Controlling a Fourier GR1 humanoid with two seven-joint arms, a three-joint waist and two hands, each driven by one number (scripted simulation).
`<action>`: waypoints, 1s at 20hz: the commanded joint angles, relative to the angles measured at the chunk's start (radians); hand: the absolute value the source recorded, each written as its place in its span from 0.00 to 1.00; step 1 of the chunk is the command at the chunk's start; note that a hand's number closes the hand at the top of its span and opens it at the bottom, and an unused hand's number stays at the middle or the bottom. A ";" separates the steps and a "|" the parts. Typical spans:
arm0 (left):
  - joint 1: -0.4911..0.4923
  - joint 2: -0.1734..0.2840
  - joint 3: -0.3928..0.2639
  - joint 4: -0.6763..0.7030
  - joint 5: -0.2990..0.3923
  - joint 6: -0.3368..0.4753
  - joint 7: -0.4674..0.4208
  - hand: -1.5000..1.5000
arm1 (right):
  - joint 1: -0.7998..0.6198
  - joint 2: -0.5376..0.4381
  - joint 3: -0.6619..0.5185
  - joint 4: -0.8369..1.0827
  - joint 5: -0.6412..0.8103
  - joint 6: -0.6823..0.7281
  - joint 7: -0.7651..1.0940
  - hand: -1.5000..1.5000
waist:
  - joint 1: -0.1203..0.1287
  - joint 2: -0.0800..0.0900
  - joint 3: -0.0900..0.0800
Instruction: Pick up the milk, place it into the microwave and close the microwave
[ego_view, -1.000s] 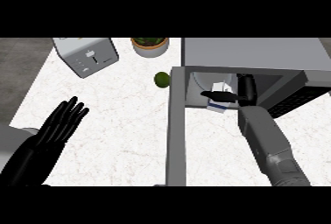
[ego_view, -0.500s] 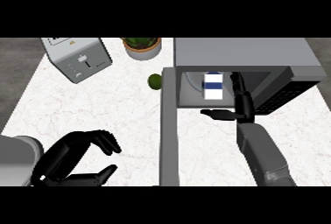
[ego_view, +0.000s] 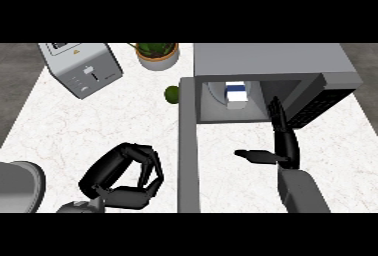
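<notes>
The milk carton (ego_view: 236, 93), white with a blue band, stands inside the open grey microwave (ego_view: 266, 60) on its white plate. The microwave's door (ego_view: 188, 145) swings out toward me, seen edge-on as a grey bar. My right hand (ego_view: 283, 142) is open in front of the cavity, fingers straight and pointing at the opening, thumb out to the left, holding nothing. My left hand (ego_view: 125, 172) hovers over the counter left of the door with its fingers curled and nothing in them.
A grey toaster (ego_view: 83, 67) stands at the back left. A potted plant (ego_view: 156, 54) is to the left of the microwave, toward the back, and a small green fruit (ego_view: 173, 93) lies beside the door hinge. A grey round object (ego_view: 18, 186) shows at the lower left edge.
My right hand has drawn back out of the microwave, leaving the milk inside. My left hand has curled its fingers and shifted toward the door.
</notes>
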 joint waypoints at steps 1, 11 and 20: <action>-0.035 0.022 -0.046 0.105 -0.049 -0.037 -0.027 1.00 | 0.177 0.007 0.071 -0.219 0.014 0.028 0.059 0.00 | -0.010 -0.001 -0.001; -0.089 -0.009 -0.341 0.324 -0.093 0.131 -0.121 1.00 | 0.532 -0.039 0.142 -0.808 -0.042 0.095 0.265 0.00 | -0.013 0.005 -0.001; -0.233 -0.009 -0.716 0.460 0.042 0.532 -0.106 1.00 | 0.717 -0.102 0.088 -1.089 -0.179 0.197 0.317 0.00 | -0.013 0.008 0.000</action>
